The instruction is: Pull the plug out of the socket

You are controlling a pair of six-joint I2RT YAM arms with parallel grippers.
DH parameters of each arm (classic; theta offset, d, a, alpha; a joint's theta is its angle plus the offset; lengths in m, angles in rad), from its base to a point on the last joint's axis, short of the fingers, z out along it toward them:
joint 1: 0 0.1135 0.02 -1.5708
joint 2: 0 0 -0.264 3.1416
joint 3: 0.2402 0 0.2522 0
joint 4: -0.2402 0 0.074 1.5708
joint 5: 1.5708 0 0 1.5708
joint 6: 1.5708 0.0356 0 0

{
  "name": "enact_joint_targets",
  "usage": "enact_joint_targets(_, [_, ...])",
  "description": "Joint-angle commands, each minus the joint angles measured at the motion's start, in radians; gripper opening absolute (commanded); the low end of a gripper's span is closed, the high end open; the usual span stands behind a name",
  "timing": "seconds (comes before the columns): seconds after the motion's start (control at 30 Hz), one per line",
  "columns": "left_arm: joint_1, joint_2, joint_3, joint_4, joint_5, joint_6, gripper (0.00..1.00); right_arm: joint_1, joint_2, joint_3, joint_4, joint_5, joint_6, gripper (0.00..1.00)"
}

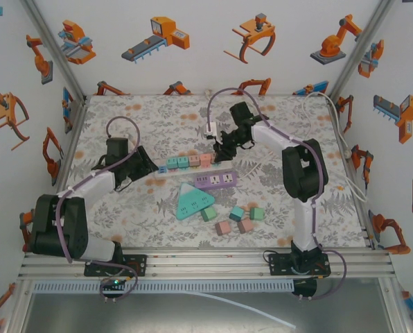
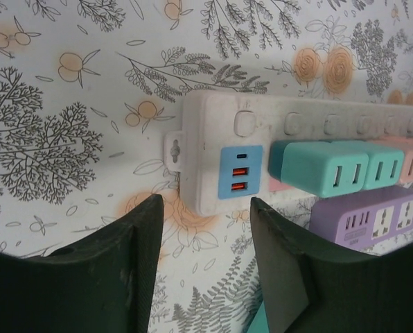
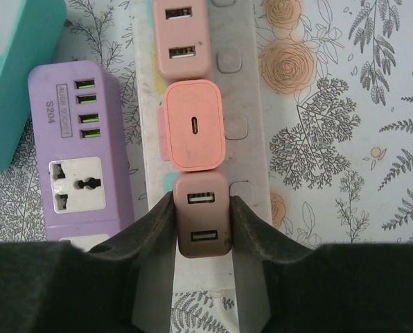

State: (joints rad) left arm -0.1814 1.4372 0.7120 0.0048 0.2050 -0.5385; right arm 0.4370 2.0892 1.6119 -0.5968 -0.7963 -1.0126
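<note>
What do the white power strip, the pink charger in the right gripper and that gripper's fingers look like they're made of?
White power strip: hard moulded plastic, matte, slightly scuffed and grimy.
Dusty-pink USB charger: smooth plastic with a satin sheen and rounded corners.
Right gripper fingers: black, dull, finely grained, so probably printed plastic or a rubbery pad; the look leaves that open.

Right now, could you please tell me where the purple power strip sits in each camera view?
Top view: the purple power strip is near the picture's centre.
Left wrist: it is at the lower right, below the teal plugs.
Right wrist: it is on the left side.
Shared landmark: the white power strip lying alongside it.
</note>
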Motion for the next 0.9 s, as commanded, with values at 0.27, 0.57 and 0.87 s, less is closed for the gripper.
enact_joint_targets(0.27, [0.002,0.133,0.044,0.077,0.062,0.02,0.42,0.008,0.01,0.033,-0.039,-0.027,-0.029,0.24])
enact_joint_targets(0.57, [-0.003,0.201,0.086,0.051,0.074,0.056,0.4,0.009,0.011,0.046,-0.075,-0.012,-0.051,0.23])
enact_joint_targets(0.87, [-0.054,0.214,0.084,-0.115,-0.018,0.14,0.37,0.013,0.004,0.092,-0.112,-0.041,-0.033,0.17])
